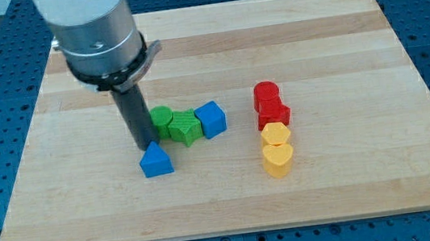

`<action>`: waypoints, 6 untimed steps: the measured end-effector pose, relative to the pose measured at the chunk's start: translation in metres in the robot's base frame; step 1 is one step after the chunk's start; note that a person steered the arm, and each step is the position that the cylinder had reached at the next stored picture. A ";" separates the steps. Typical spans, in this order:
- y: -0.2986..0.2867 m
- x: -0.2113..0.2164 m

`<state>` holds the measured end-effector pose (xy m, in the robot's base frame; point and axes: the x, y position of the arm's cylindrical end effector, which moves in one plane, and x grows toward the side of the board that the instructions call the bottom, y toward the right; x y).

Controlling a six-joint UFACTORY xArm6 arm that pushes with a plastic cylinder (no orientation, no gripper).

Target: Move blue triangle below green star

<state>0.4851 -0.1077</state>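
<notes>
The blue triangle (155, 160) lies on the wooden board, left of centre. My tip (144, 147) stands at its upper left corner, touching or nearly touching it. The green star (184, 127) lies just up and right of the triangle, with a gap between them. A green round block (161, 117) touches the star's left side and is partly hidden by my rod. A blue cube (211, 119) touches the star's right side.
To the view's right stands a column of blocks: a red block (267, 96) on top, a second red block (274, 114), a yellow block (276, 135), and a yellow heart (278, 159) at the bottom. The board's edge (236, 230) runs along the view's bottom.
</notes>
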 end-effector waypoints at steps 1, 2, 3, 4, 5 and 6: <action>0.018 -0.011; 0.023 -0.015; 0.000 -0.015; -0.042 -0.007; -0.054 0.020; -0.046 0.035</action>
